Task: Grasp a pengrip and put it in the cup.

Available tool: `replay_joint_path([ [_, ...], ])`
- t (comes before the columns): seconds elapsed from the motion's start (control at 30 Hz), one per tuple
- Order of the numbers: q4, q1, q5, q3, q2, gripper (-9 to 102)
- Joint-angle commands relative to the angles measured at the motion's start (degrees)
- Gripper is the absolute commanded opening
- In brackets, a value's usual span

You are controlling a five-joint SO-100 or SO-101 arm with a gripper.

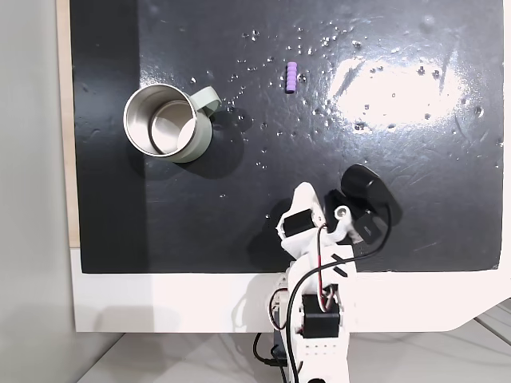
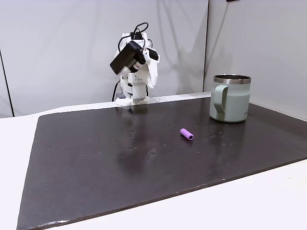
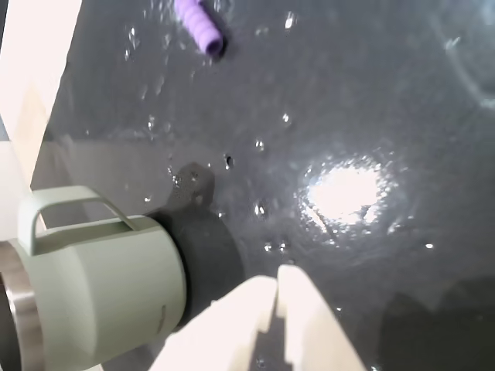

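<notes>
Bright overhead light, strong glare on a glossy black mat.

In a fixed view from above, a white glare patch (image 1: 383, 80) sits at two o'clock on the mat (image 1: 200, 223), with small specks glinting around it; the cup (image 1: 168, 122) throws a soft shadow toward four o'clock, and its steel inside shines. In the fixed view from the side, light is even, focus is sharp, and the arm casts faint double shadows on the wall and a dull reflection on the mat. In the wrist view a glare spot (image 3: 348, 193) glows right of centre; the tool (image 3: 276, 290) at six o'clock is blurred and overexposed, and the pengrip (image 3: 199, 25) at twelve o'clock is slightly soft.
</notes>
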Motion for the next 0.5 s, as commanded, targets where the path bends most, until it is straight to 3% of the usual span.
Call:
replay_joint_path([
  [0.0,0.09,0.44,-5.62,-11.95,-7.38,0],
  [0.47,4.13,1.14,-23.55,-48.08,-49.04,0],
])
